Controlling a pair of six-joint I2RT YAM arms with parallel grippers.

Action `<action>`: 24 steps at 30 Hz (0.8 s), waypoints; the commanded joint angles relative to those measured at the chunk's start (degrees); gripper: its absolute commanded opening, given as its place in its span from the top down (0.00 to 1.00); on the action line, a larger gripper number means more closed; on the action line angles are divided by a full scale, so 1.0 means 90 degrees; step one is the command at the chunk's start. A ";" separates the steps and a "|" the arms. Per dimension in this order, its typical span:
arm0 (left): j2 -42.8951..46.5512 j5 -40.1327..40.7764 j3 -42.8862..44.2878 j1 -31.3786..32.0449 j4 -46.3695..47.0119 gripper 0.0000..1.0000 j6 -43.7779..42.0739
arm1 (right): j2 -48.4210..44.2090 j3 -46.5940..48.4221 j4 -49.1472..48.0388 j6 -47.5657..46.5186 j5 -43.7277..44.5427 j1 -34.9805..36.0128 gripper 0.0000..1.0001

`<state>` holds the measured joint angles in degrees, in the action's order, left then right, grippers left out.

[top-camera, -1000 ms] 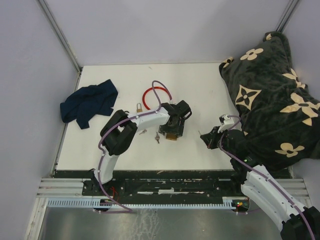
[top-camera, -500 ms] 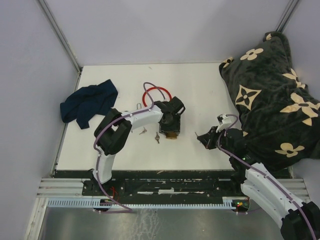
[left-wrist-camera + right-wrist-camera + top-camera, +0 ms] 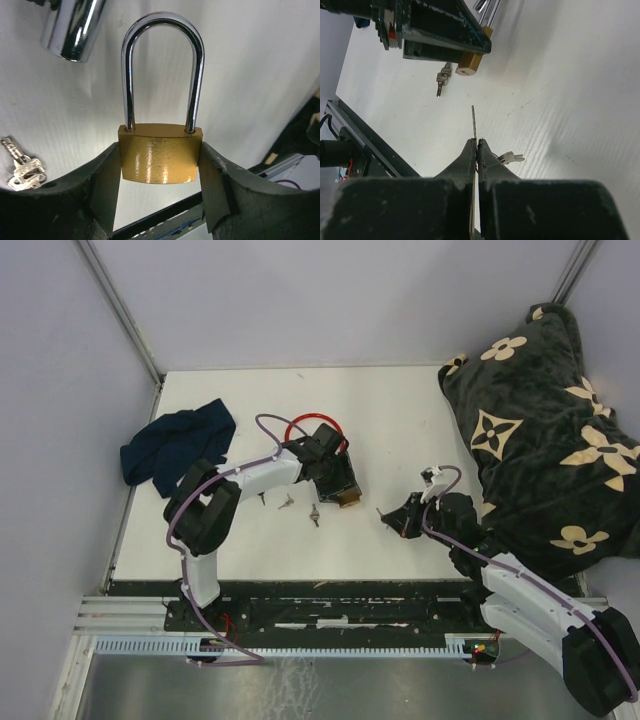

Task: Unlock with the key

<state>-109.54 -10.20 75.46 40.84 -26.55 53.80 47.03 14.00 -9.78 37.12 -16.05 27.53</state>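
While the left gripper (image 3: 160, 172) clamps the brass body of the padlock (image 3: 160, 157) between its 2 fingers, shackle pointing to the top of the wrist frame, the lock is near the middle of the counter (image 3: 420, 410) in the overhead view. Lower right of it, the right gripper (image 3: 476, 150) is clenched on the key (image 3: 474, 120), blade pointing toward the padlock's base, apart from it. A spare bunch of keys (image 3: 22, 170) lies lower left.

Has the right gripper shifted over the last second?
Yes. The right gripper has moved left, away from the patterned blanket and toward the padlock.
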 commanded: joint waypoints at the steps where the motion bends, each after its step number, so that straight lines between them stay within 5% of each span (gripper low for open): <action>1: 0.0612 -0.0436 -0.0030 -0.0026 0.0883 0.75 0.0758 | 0.0237 0.0337 -0.0686 0.0175 0.0232 0.0273 0.98; 24: 0.0889 -0.0684 -0.0828 -0.0017 0.1995 0.80 0.1636 | 0.2047 0.0867 -0.1500 0.0626 0.1057 0.0972 0.98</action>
<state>-105.89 -13.93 67.75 40.84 -14.39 65.60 64.12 18.63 -19.18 41.91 -7.79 35.68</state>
